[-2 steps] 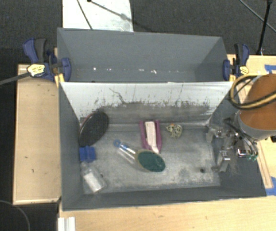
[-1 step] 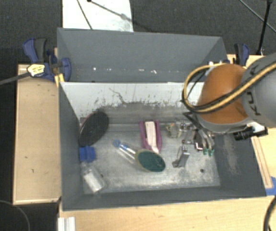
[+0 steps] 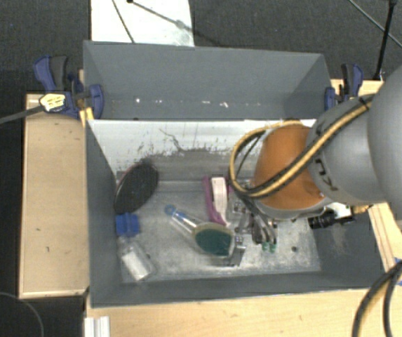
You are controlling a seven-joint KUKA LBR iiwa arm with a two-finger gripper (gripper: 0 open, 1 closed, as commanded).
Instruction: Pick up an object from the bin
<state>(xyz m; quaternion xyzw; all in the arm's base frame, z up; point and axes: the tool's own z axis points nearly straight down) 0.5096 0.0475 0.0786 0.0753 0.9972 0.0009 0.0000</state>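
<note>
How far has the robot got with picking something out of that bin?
Done: the gripper is down in the bin, low beside a dark green round thing mid-floor. In hand: nothing shows as lifted; whether it grips that green thing I cannot tell. The black disc, blue-capped bottle, clear tube and pink piece lie on the floor. Left: a firm grip and the lift out.

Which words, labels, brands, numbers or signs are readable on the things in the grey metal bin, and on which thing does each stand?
None can be read. The dark round disc, the small clear bottle with a blue cap, the round green piece and the pink flat packet show no legible marks; any print is too small to tell.
</note>
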